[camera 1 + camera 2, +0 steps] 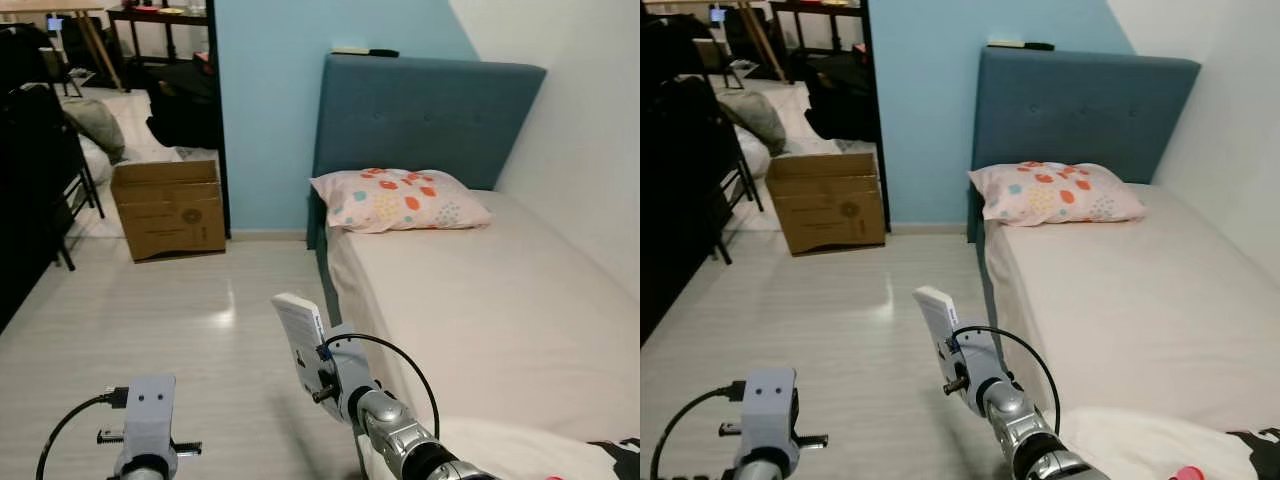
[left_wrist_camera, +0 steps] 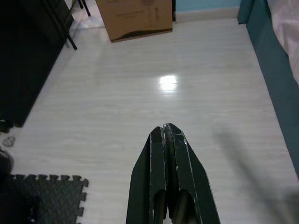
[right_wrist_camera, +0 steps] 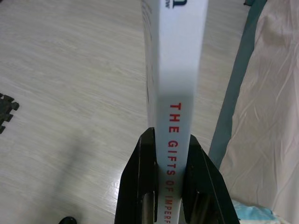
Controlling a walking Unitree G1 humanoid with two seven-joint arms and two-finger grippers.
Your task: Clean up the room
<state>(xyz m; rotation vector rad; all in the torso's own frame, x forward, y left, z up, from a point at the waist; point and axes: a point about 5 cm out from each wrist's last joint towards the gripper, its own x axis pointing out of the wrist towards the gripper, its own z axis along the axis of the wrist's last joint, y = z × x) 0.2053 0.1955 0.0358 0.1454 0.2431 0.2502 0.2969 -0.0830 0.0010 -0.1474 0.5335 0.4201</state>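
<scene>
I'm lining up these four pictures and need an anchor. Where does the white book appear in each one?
Left eye view: the white book is at lower centre, held upright by the right gripper, beside the bed's edge.
Right eye view: lower centre again.
Left wrist view: not in it.
Right wrist view: spine up the middle, clamped between the black fingers.
Shared landmark: the bed.

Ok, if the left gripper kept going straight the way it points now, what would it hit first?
Probably the bare wooden floor. The left gripper, fingers shut, aims down across it toward the cardboard box, so it likely meets floor short of the box, though depth is unclear.
</scene>
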